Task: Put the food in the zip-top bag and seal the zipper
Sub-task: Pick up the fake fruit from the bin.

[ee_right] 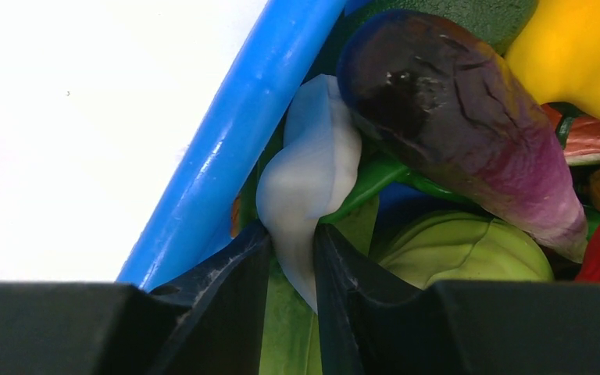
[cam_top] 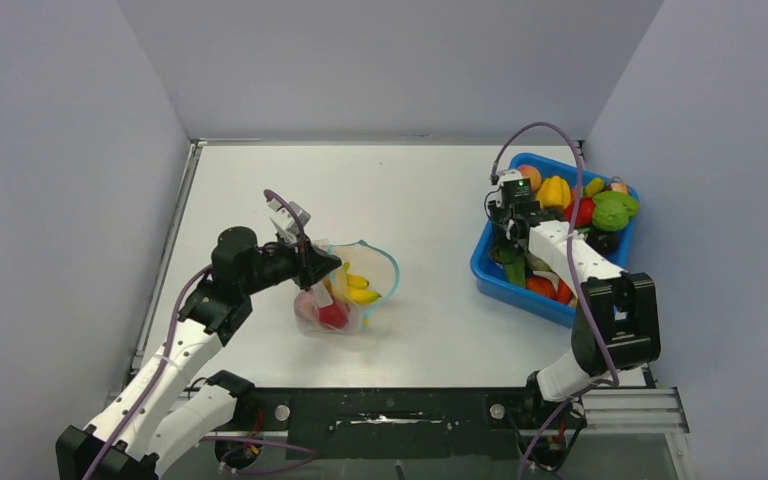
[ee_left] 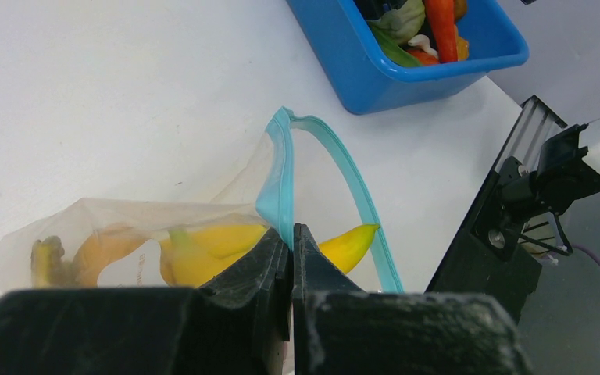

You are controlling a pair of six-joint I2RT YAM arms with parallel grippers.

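The clear zip-top bag (cam_top: 345, 295) lies mid-table with its mouth held open. It holds a yellow banana (cam_top: 360, 288) and a red-pink round fruit (cam_top: 332, 315). My left gripper (cam_top: 312, 268) is shut on the light blue zipper strip (ee_left: 279, 176) at the mouth edge, and the banana tip (ee_left: 350, 244) shows just behind it. My right gripper (cam_top: 508, 245) is inside the blue bin (cam_top: 490, 270), shut on a white stalk of a toy vegetable (ee_right: 306, 180) with green leaves. A purple piece (ee_right: 461, 117) lies right beside it.
The blue bin at the right holds several more toy foods: a yellow pepper (cam_top: 554, 190), green pieces (cam_top: 615, 210), red and orange pieces (cam_top: 545, 287). A black rail (cam_top: 390, 410) runs along the near table edge. Grey walls close in the back and sides.
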